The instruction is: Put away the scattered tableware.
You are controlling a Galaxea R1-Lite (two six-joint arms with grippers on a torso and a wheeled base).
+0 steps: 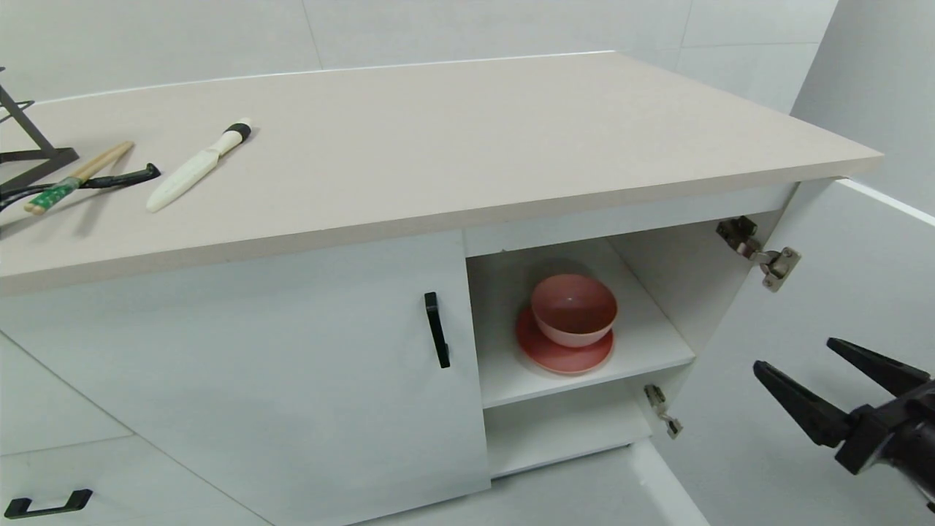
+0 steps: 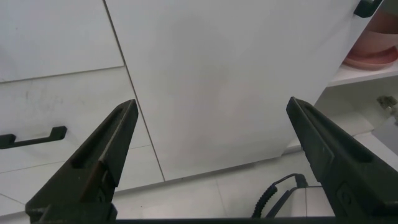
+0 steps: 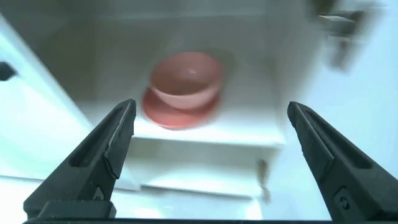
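Hovering low beside the open door (image 1: 847,307) of the cabinet (image 1: 679,285), the right gripper (image 1: 793,353) reaches in from the right with its black fingers (image 1: 800,405) angled up and toward the opening, spread wide and holding nothing. From its wrist view the right gripper (image 3: 210,104) aims straight at the upper shelf (image 3: 249,134), apart from what sits there. On that shelf (image 1: 504,380) a pink bowl (image 1: 573,307) stands upright on a red plate (image 1: 562,356), near the shelf's middle (the plate's rim shows all round the bowl's foot). The left gripper (image 2: 211,104) hangs low in front of the closed door (image 2: 236,81), its fingers also spread wide and empty, well short of touching the panel; the plate (image 2: 373,57) peeks past the door's edge. Up on the counter (image 1: 475,131), far to the left, a cream knife (image 1: 197,166) with a black band lies flat and slanted. Just beside it, chopsticks (image 1: 77,177) rest near a dark rack (image 1: 33,150) at the counter's left end. A black handle (image 1: 437,330) stands upright on the closed door beside the opening.
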